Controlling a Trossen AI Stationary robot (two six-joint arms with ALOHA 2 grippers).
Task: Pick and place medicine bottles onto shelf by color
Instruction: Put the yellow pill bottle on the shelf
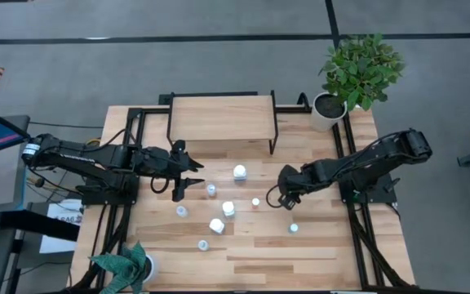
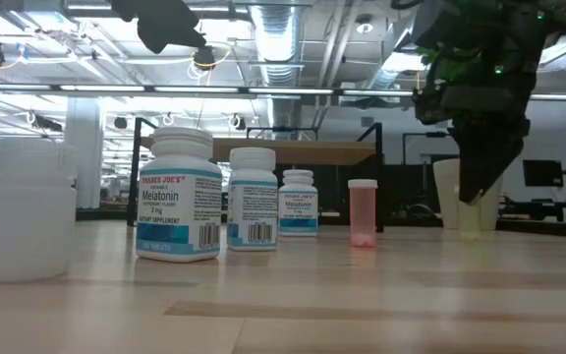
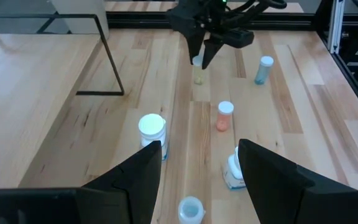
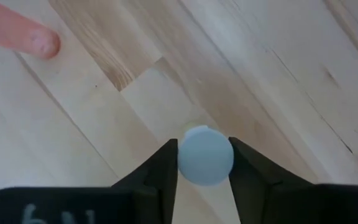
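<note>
My right gripper [image 4: 205,177] reaches down at the table's middle right, shut on a small pale yellow-green bottle [image 3: 198,70] with a whitish cap. A reddish bottle [image 3: 225,116] and a bluish one [image 3: 264,70] stand close by. Several white bottles [image 1: 228,208] stand on their bases in the middle of the table. The shelf [image 1: 221,118], a light-wood board on black legs, stands at the far edge. My left gripper [image 3: 197,180] hovers open above the table's left middle, with nothing between its fingers. My right gripper pinches the bottle's round cap [image 4: 205,155] between its two fingers, one finger on each side. The fingers come from above, pointing steeply down. The bottle stands upright with its base [image 2: 472,232] on the table.
A potted plant [image 1: 357,73] stands at the far right corner, another plant [image 1: 125,265] at the near left corner. Black frame rails [image 1: 357,220] run along both sides of the table. Bare wood lies in front of the shelf and along the near edge.
</note>
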